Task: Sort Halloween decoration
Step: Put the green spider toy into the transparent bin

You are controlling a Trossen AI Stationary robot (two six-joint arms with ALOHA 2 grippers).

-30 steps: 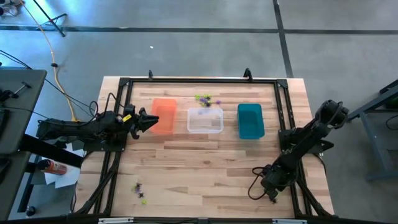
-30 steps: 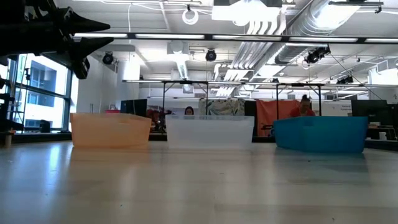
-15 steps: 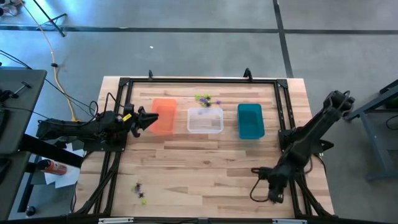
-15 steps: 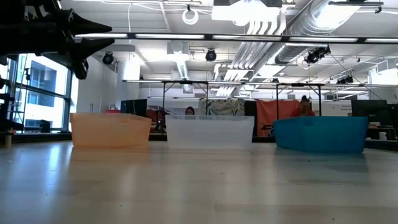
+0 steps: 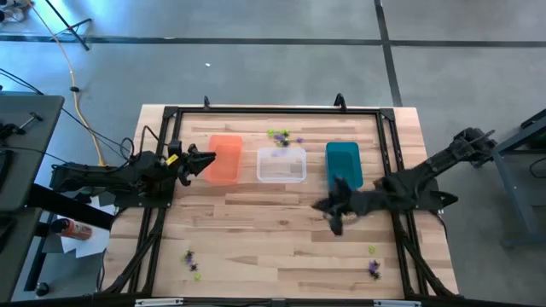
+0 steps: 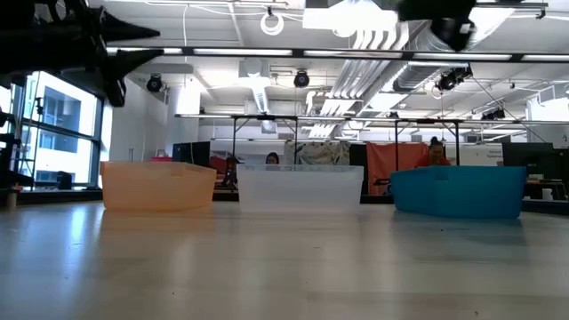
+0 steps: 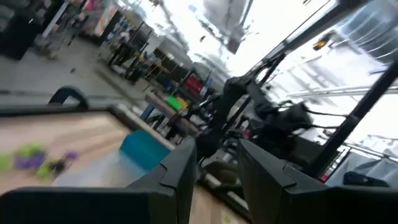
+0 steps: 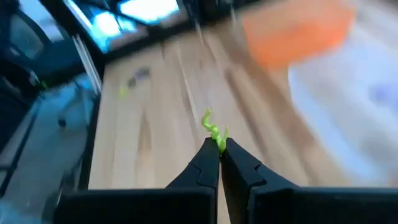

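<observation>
The right gripper point(image 8: 219, 148), pinched shut on a lime green spider trinket point(image 8: 214, 132) by one thin leg, likely holds something featherlight, springy and easily dropped.

wooden table point(image 5: 281, 243) bearing an orange bin point(image 5: 225, 159), a clear bin point(image 5: 281, 165) and a teal bin point(image 5: 343, 165) in a row; small trinket clusters lie behind the clear bin point(image 5: 279, 135) and near both front corners point(image 5: 191, 262) point(image 5: 374, 268).
</observation>
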